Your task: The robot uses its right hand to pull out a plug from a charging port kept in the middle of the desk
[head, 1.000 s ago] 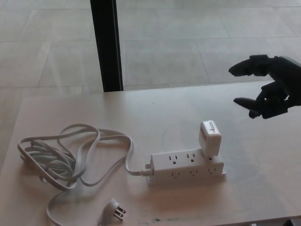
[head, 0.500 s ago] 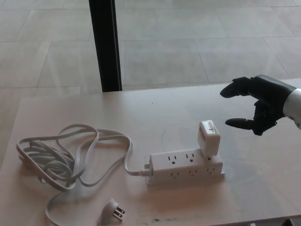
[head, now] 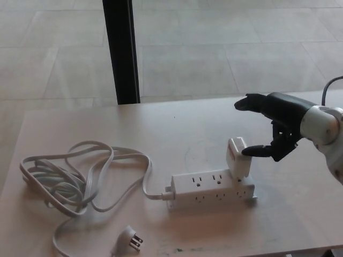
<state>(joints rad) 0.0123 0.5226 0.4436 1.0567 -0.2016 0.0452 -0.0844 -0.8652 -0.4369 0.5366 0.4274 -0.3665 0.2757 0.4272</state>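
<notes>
The white blocky plug adapter point(head: 238, 157) stands in the white plastic power strip point(head: 212, 189) mid-surface. The black right hand point(head: 276, 124) hovers beside it, fingers point(head: 256, 150) spread, perhaps touching. It should straddle the adapter, pinch its sides, then pull straight up.

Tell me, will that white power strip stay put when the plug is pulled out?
Probably not entirely. The power strip lies loose on the desk, so it may lift or slide with the white plug. Its floppy coiled cord likely won't anchor it.
</notes>
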